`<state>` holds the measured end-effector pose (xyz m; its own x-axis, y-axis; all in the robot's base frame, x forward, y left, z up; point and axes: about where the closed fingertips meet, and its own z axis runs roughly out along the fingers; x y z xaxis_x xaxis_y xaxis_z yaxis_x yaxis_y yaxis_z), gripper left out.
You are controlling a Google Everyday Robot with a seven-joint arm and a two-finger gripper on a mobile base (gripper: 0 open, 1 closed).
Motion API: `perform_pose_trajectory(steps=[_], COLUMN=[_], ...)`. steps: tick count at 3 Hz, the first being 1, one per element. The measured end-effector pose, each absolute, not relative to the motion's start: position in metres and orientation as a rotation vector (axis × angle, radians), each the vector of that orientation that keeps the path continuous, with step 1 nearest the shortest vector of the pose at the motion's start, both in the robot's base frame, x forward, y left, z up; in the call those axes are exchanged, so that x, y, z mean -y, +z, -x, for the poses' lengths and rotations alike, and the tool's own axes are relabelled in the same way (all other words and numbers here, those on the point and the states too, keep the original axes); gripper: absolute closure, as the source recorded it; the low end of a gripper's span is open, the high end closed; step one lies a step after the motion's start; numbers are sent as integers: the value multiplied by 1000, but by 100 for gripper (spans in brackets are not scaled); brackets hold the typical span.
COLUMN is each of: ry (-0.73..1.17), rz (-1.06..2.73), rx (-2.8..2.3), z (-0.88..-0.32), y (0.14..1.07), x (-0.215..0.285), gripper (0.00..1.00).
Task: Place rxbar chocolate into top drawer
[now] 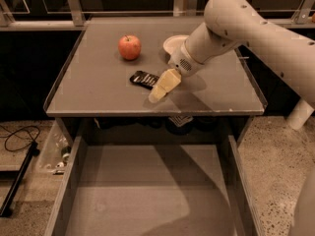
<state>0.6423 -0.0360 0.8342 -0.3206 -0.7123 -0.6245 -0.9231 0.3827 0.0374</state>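
The rxbar chocolate (pixel 144 78), a flat black bar, lies on the grey table top a little below and to the right of the red apple (pixel 129 47). My gripper (pixel 158 93) hangs from the white arm that reaches in from the right, its cream fingers pointing down and to the left. It sits just right of the bar, over its right end, close above the table. The top drawer (pixel 147 200) stands pulled out below the table's front edge, with a bare grey bottom and low side walls.
A white bowl (pixel 174 43) stands behind the arm, right of the apple. The table has a raised clear rim (pixel 64 73). A black cable (pixel 17 136) and some clutter lie on the floor at the left.
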Motion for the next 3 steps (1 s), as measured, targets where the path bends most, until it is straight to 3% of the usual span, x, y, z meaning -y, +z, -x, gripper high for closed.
perform_pose_trajectory(steps=[2,3], ry=[576,484], rz=[1334,1301], rx=[-2194,-2237], z=[-656,-658], y=[824,823], x=[9,4], gripper=[0,0])
